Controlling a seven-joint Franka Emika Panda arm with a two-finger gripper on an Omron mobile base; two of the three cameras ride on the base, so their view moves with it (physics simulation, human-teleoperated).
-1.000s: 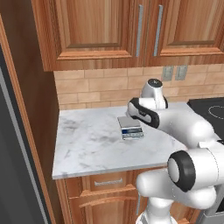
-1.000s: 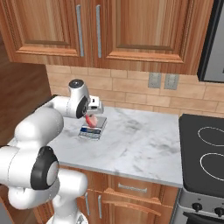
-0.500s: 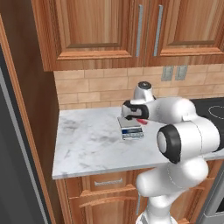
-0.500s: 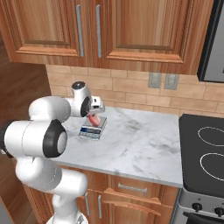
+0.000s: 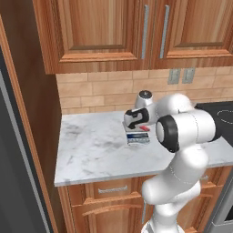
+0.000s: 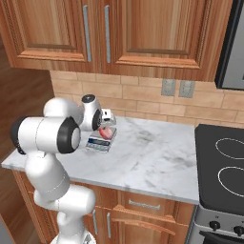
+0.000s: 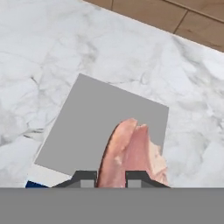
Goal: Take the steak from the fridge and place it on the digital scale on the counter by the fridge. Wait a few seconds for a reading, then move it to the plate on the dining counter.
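The steak (image 7: 131, 153), a pinkish-red slab with a paler rim, is pinched edge-on by my gripper (image 7: 110, 177), which is shut on it. It hangs over the flat grey top of the digital scale (image 7: 100, 118), which sits on the marble counter (image 7: 52, 52). I cannot tell whether the meat touches the scale. From the base, the gripper (image 5: 138, 122) holds the steak (image 5: 144, 129) right above the scale (image 5: 138, 138) near the brick backsplash. From the other side, the steak (image 6: 107, 133) shows under the gripper (image 6: 105, 127), over the scale (image 6: 98, 143).
Wooden wall cabinets (image 5: 136, 32) hang above the counter (image 6: 152, 157). A black stovetop (image 6: 224, 167) borders it on the right. A tall wooden panel (image 5: 32, 127) and a dark grey face (image 5: 9, 173) close off the left. My bent white arm (image 5: 186, 129) stands over the counter's front.
The arm's elbow has swung forward and folded up in front of the cameras. The hand has stayed over the scale with the steak still held, shifting only slightly.
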